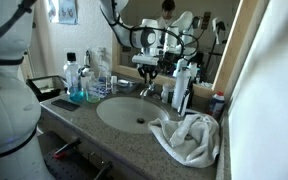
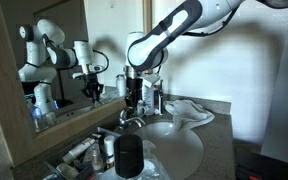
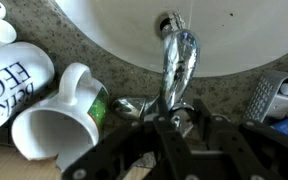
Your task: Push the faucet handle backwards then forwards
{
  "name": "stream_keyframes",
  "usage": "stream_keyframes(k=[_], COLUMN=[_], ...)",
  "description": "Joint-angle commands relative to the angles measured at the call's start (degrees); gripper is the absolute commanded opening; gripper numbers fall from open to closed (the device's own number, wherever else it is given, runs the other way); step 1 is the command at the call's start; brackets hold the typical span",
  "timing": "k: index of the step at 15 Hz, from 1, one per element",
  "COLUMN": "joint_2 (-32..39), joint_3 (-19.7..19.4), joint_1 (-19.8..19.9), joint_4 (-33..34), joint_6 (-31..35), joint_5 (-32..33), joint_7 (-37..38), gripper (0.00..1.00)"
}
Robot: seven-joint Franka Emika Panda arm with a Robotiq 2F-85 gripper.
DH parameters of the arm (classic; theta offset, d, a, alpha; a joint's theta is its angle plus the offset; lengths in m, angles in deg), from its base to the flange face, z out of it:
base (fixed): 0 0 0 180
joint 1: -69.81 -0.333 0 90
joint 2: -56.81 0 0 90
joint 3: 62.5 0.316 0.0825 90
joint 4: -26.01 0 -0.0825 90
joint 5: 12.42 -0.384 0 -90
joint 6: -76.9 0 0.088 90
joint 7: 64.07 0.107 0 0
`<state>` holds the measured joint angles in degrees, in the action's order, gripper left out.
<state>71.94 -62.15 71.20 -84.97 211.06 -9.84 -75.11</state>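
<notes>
The faucet handle (image 3: 181, 117) is a short chrome lever behind the chrome spout (image 3: 179, 55), which reaches over the oval white basin (image 3: 114, 25). In the wrist view my gripper (image 3: 179, 110) has its two dark fingers close together on either side of the handle, with the chrome between them. In both exterior views the gripper (image 1: 147, 70) (image 2: 133, 96) points straight down onto the small tap (image 1: 148, 90) (image 2: 131, 118) at the back rim of the basin (image 1: 119, 118) (image 2: 179, 150).
A crumpled white towel (image 1: 189, 138) (image 2: 189, 110) lies on the counter beside the basin. White pump bottles (image 1: 181, 85) and a white mug (image 3: 54, 125) stand close to the tap. Bottles (image 1: 74, 78) sit on the other side. A mirror is behind, and a black bottle cap (image 2: 129, 155) is near.
</notes>
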Motion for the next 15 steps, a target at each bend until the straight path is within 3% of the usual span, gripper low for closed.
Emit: stream_keyframes(k=[1, 13, 15], joint_2=[-6.39, -7.19, -8.21], joint_3=[0.15, 0.08, -0.26], joint_1=[0.97, 1.89, 1.79], joint_4=[-5.55, -5.46, -5.41], joint_6=[-7.58, -14.10, -20.39], joint_5=[-1.00, -2.97, -2.41], joint_7=[-2.36, -4.96, -4.68], gripper=[0.13, 0.12, 0.02])
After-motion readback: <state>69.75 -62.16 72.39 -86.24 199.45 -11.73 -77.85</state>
